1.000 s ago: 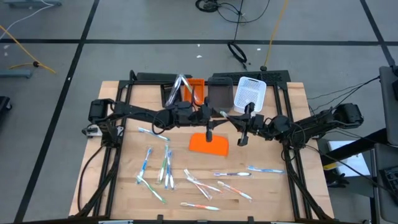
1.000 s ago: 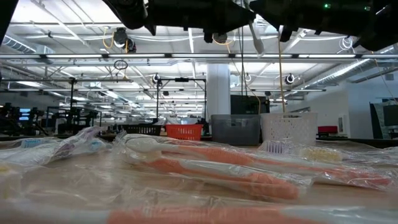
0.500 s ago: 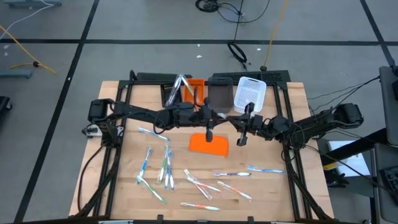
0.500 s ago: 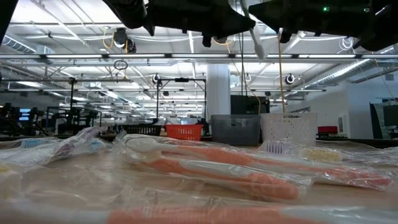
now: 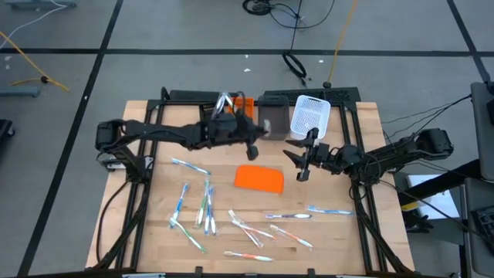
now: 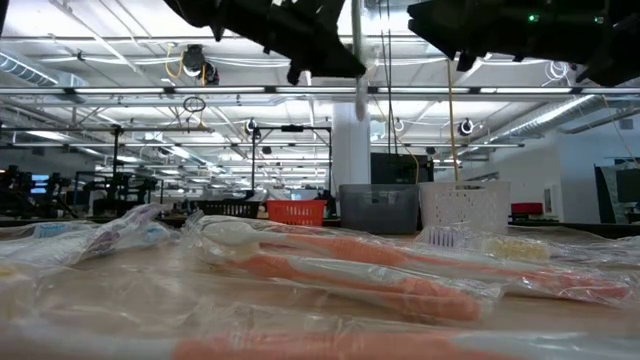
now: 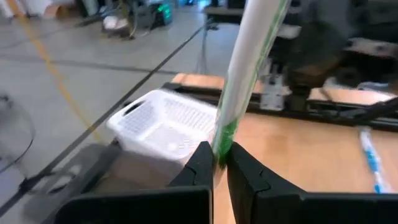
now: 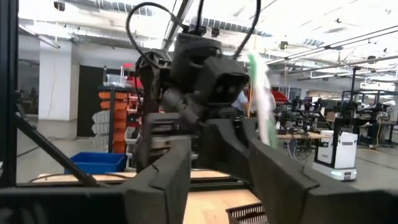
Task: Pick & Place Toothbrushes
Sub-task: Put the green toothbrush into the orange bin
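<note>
Up at the counter's (image 5: 154,232) twelve o'clock edge, the left end effector (image 7: 219,163) is clenched on a green-and-white toothbrush (image 7: 245,68), likely bound for the bins; the dark gray bin sits nearest. The right end effector (image 5: 297,157) hangs released at three o'clock, close alongside. Other toothbrushes (image 5: 202,208) lie scattered toward six.

A white toothbrush (image 7: 247,68) with green accents is seen; the bin (image 7: 163,124) is white, the sheet (image 5: 259,178) orange.
</note>
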